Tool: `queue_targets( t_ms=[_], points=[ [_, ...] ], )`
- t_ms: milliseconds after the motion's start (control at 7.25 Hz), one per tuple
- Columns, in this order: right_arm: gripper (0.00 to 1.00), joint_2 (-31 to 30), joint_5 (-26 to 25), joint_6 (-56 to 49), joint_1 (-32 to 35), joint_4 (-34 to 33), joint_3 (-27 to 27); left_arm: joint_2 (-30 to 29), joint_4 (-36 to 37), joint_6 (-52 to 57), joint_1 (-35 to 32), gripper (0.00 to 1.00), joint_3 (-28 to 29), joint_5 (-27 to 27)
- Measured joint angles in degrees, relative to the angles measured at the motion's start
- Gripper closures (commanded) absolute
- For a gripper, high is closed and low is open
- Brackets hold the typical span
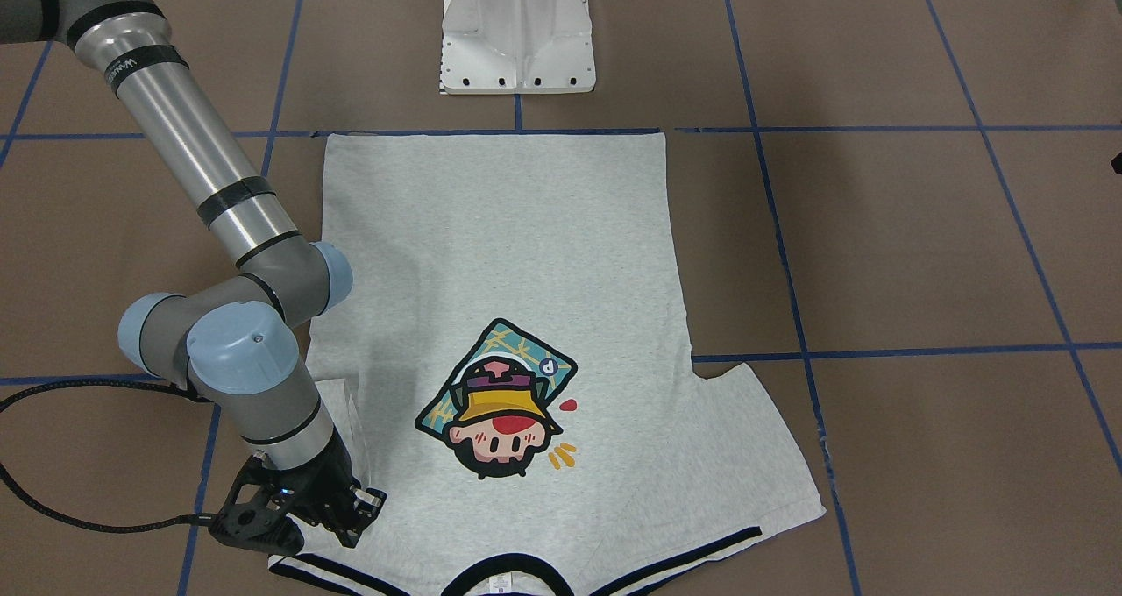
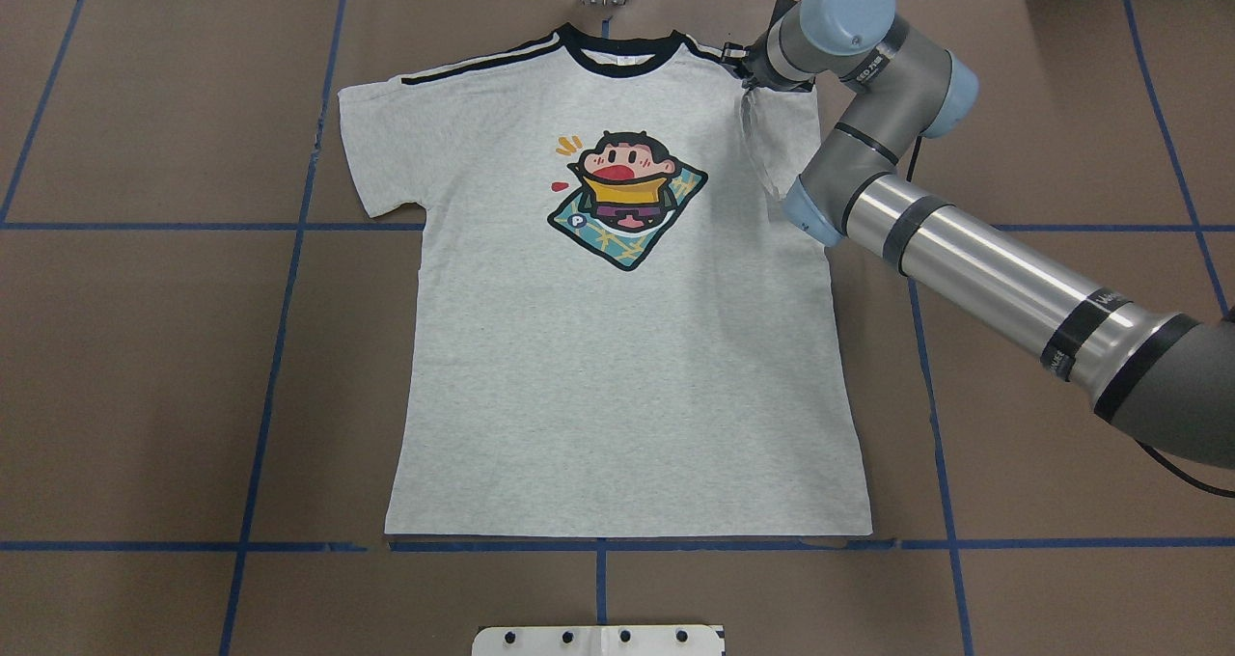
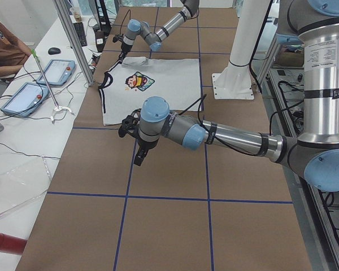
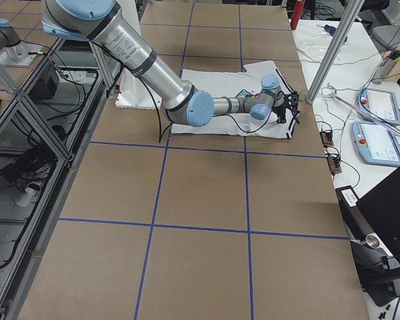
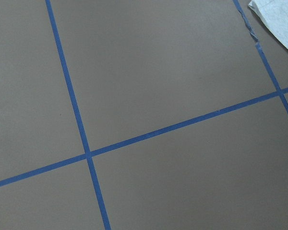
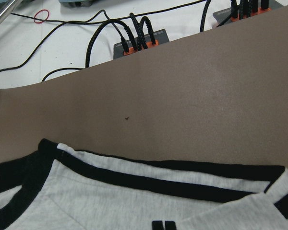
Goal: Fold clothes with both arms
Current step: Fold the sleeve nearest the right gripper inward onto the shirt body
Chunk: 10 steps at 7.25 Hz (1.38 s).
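Overhead exterior view, from left to right: the T-shirt (image 2: 617,376) lies face up on the brown table (image 2: 145,347), with its collar (image 2: 617,58) at the far edge and its hem along a blue tape line (image 2: 289,545) on the near side. The sleeve on the view's left is spread flat, with a double black stripe along its shoulder. The cartoon print (image 2: 627,198) sits in the middle of the chest. The sleeve on the right is raised off the table, and its cloth runs up to the right gripper (image 2: 748,68), which sits at that shoulder just beside the collar. The fingers seem to be pinched on the sleeve cloth, though the wrist hides most of them. The right arm (image 2: 965,260) comes in from the right edge over the bare table.

The right wrist view shows the collar and the black stripes close below, with a fold of grey cloth at the bottom right.

The left gripper (image 3: 139,157) shows only in the exterior left view. It points down above the table, well apart from the T-shirt, and I cannot tell whether its fingers are spread or closed. The left arm (image 3: 231,138) reaches out high across the table. Its wrist camera sees crossed tape lines and a corner of the T-shirt at the top right.
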Motion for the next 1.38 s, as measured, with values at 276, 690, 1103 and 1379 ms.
queue_targets(
  t_ms=[276, 690, 1103, 1379],
  points=[
    [1.00, 0.53, -1.34, -0.03, 0.46, -0.06, -1.12, 0.01, 0.00, -0.02, 0.00, 0.00, 0.02, 0.04],
    [0.00, 0.60, -3.44, -0.23, 0.85, -0.09, -1.62, -0.09, -0.14, -0.09, 0.02, 0.00, -0.01, -0.02],
    [0.00, -0.32, -2.49, 0.03, 1.26, -0.38, 2.88, -1.93, -2.96, -6.85, 1.76, 0.00, 0.34, -0.25],
    [0.00, -8.29, 2.13, 0.47, 1.69, -3.32, 17.73, -5.33, -7.55, -18.47, 6.66, 0.00, 2.42, -0.22]
  ],
)
